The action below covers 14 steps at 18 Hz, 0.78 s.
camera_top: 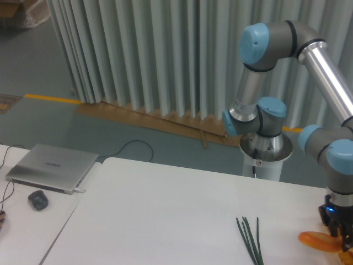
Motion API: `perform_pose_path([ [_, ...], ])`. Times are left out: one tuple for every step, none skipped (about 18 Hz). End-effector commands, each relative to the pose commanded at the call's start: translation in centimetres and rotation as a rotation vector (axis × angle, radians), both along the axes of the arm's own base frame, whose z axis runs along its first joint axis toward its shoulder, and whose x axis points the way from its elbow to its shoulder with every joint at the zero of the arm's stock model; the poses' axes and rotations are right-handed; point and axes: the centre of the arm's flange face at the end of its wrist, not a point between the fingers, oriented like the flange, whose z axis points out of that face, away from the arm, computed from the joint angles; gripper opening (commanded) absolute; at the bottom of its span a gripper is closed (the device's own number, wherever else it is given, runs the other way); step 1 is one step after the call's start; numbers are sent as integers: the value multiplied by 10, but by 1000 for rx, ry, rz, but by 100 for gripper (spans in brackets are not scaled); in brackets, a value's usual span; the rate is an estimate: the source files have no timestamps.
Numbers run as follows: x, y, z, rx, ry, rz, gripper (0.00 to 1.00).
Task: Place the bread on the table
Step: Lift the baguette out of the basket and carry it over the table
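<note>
Orange-brown, glossy baguette-shaped bread hangs at the near right edge, gripped by the dark tool, whose fingers appear clamped on it, just above the white bench; lowering and release remain, right of the green stalks.

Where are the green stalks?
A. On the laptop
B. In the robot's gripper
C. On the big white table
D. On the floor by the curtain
C: the green stalks lie flat on the white table, left of the gripper and apart from it.
</note>
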Motion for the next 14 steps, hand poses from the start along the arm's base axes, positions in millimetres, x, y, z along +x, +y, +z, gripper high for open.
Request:
perform_pose_path([
  [7, 6, 1, 7, 0, 8, 46],
  [13, 11, 3, 13, 1, 16, 46],
  [22, 18, 4, 17, -1, 18, 46],
  [30, 24, 4, 17, -5, 19, 46],
  [35, 29, 5, 23, -3, 23, 46],
  [43, 35, 5, 27, -3, 28, 46],
  [51, 42, 8, 37, -1, 33, 46],
  [62, 50, 8, 46, -5, 37, 46],
  [73, 60, 5, 50, -11, 43, 46],
  [83, 68, 4, 58, -13, 57, 46],
  [98, 80, 8, 75, -12, 70, 46],
  [108, 88, 8, 81, -13, 70, 46],
  [115, 93, 7, 83, -15, 71, 46],
  [120, 96, 7, 89, -17, 87, 46],
])
